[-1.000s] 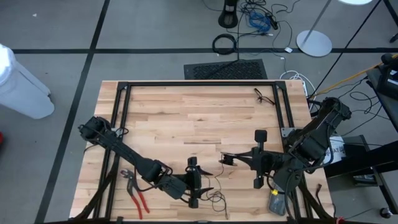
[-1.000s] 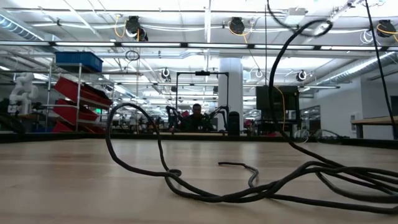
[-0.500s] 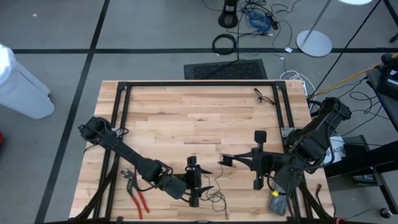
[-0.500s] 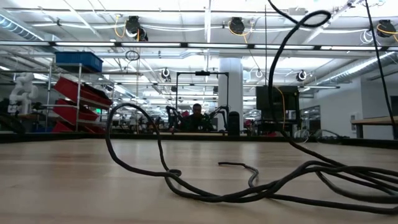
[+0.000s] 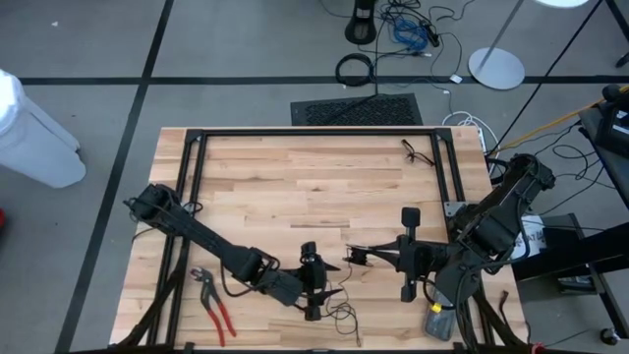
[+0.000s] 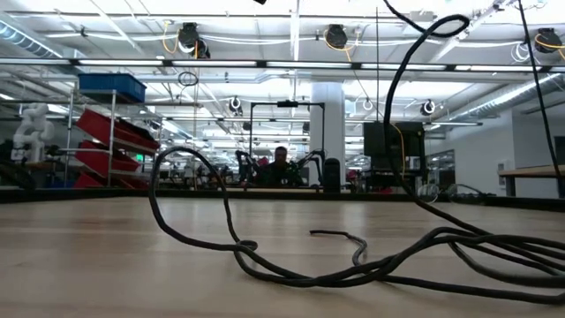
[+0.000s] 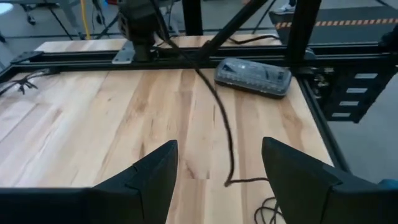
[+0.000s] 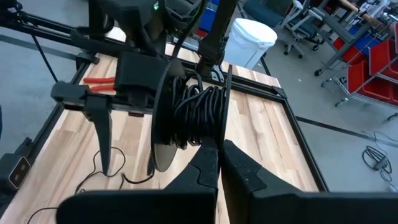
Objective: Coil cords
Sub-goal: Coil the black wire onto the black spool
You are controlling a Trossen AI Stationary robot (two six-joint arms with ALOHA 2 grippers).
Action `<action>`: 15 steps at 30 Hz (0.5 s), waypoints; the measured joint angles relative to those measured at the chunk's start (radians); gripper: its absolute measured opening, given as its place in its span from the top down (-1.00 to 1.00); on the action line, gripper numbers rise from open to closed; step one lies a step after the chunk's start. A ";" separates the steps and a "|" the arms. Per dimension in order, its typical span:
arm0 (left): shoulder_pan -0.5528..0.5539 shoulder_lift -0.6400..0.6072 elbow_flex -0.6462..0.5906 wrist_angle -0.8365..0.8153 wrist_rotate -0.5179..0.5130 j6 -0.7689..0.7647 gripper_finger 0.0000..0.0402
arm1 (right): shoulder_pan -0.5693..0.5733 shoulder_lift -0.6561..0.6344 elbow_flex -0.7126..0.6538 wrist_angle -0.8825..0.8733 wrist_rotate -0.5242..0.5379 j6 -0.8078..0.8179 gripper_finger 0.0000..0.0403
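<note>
The left gripper (image 5: 324, 283) hangs low over the near middle of the worktop (image 5: 295, 187), its fingers (image 7: 149, 174) spread wide with nothing between them. Through that gap, the left wrist view shows a thin black cord (image 7: 221, 118) hanging down to the left of a grey flat device (image 7: 254, 76) lying by the frame rail.

The right gripper (image 5: 352, 255) sits just to the right of the left one, its fingers (image 8: 214, 168) pressed together. In its wrist view they close on a bundle of black cord (image 8: 196, 109) wound into loops; it seems to be pinched there, though the exact contact point is hard to make out. Loose thin wire (image 5: 342, 315) trails on the boards just near of the left gripper.

Red-handled pliers (image 5: 216, 307) lie at the near left of the worktop. A small tangle of dark wire (image 5: 413, 151) rests at the far right, close to the black frame (image 5: 314, 132). In the low view, black cord (image 6: 265, 261) snakes over the wood in the foreground and rises out of sight at the right.
</note>
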 joint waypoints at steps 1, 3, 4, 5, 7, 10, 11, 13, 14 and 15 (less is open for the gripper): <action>0.001 0.004 0.000 0.001 0.002 0.000 -0.20 | 0.000 0.000 0.000 0.000 0.000 0.000 1.00; 0.003 0.010 0.000 -0.006 0.024 0.007 -0.19 | 0.000 0.000 0.000 0.000 0.000 0.000 1.00; 0.006 0.016 0.000 -0.002 0.045 0.013 -0.19 | 0.000 0.000 0.000 0.000 0.000 0.000 1.00; 0.007 0.022 0.001 0.009 0.061 0.027 -0.19 | 0.000 0.000 0.000 0.000 0.000 0.000 1.00; 0.009 0.038 0.001 0.014 0.066 0.035 -0.16 | 0.000 0.000 0.000 0.000 0.000 0.000 1.00; 0.024 0.063 0.000 0.016 0.065 0.034 -0.11 | 0.000 0.000 0.000 0.001 0.000 0.000 1.00; 0.029 0.067 0.000 0.016 0.061 0.034 -0.09 | 0.000 0.000 0.000 0.001 0.000 0.000 1.00; 0.038 0.070 0.000 0.014 0.051 0.035 -0.04 | 0.000 0.000 0.000 0.001 0.000 0.000 1.00; 0.040 0.070 0.000 0.012 0.050 0.035 -0.01 | 0.000 0.000 0.000 0.000 0.000 0.000 1.00; 0.039 0.070 0.000 0.012 0.050 0.035 0.03 | 0.000 0.000 0.000 -0.001 0.000 0.000 1.00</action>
